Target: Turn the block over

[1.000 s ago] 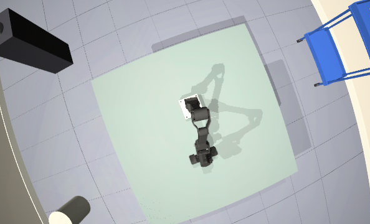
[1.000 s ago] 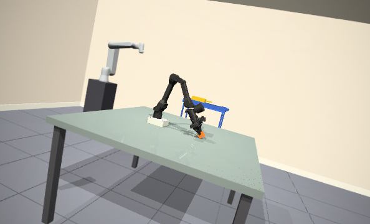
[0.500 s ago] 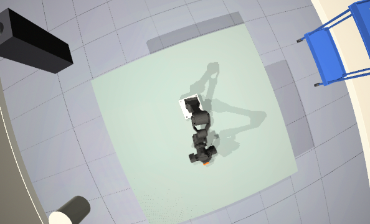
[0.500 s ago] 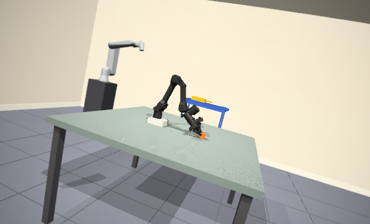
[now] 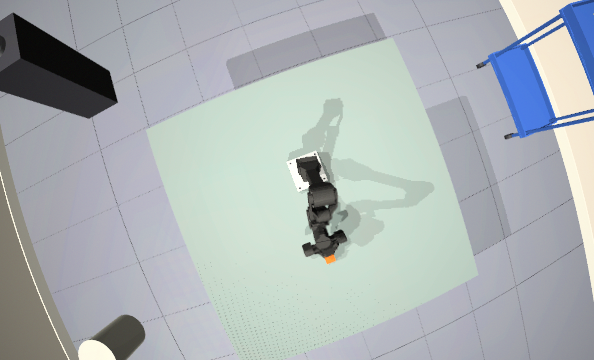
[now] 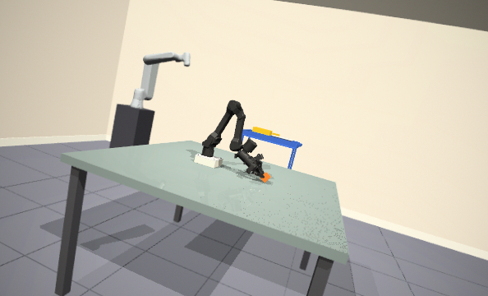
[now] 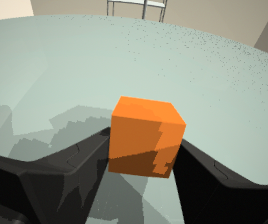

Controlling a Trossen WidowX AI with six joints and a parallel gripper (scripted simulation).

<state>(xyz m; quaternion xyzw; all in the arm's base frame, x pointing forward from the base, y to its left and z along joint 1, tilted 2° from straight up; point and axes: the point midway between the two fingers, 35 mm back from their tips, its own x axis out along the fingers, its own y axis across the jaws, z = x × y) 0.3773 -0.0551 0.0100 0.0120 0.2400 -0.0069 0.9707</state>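
The orange block (image 5: 330, 259) (image 6: 265, 178) (image 7: 144, 142) is between the fingers of my gripper (image 7: 143, 137), which is shut on it. In the exterior view the block looks tilted, one corner pointing down, at or just above the green table (image 5: 217, 165) (image 6: 145, 168) (image 7: 75, 65). Whether it touches the table cannot be told. The gripper slants down and outward from the arm. The wrist view shows two plain orange faces with shadow across the nearer one. No marked side shows in any view.
The arm's white base (image 5: 293, 176) (image 6: 203, 159) stands on the table behind the gripper. Off the table are a blue cart (image 5: 522, 90) (image 6: 283, 141), a black pedestal (image 5: 52, 70) (image 6: 132, 125) with a grey arm, and a dark cylinder (image 5: 122, 335) on the floor side.
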